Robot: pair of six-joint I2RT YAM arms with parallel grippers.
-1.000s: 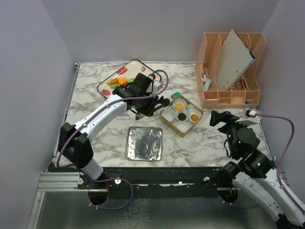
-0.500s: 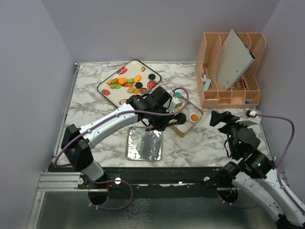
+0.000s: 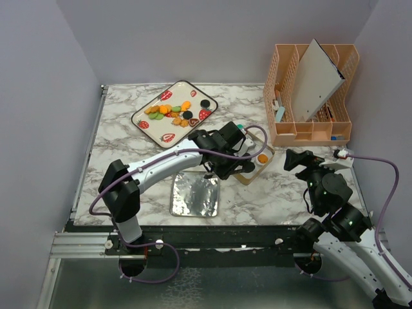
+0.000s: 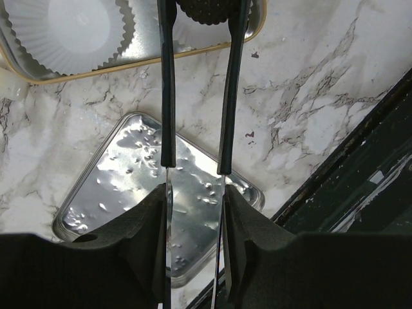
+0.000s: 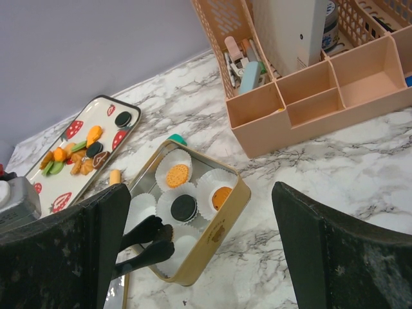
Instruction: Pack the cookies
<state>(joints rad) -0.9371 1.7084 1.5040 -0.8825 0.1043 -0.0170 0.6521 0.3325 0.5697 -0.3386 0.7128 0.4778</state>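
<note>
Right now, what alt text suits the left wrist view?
The left claw pinches a black round cookie with tongs over a gold-rimmed tin holding white pleated paper cups. Nearer lies a shiny square metal lid on the white marble table.

You are looking at a white marble-patterned table (image 3: 129, 161) closed in by plain lilac-grey walls (image 3: 58, 77). At the far left you see a white rectangular tray with red strawberry prints and a dark rim (image 3: 154, 131). Near the middle sits an open gold rectangular tin (image 5: 217, 220) lined with white pleated paper cups (image 4: 71, 32); just beside its far corner you can spot a small teal-capped item (image 5: 175, 138). A flat shiny silver lid (image 3: 194, 194) lies near the front edge. At the far right stands a peach latticed plastic desk organiser (image 3: 309, 135), with a white board (image 3: 317, 77) leaning tilted in it
</note>
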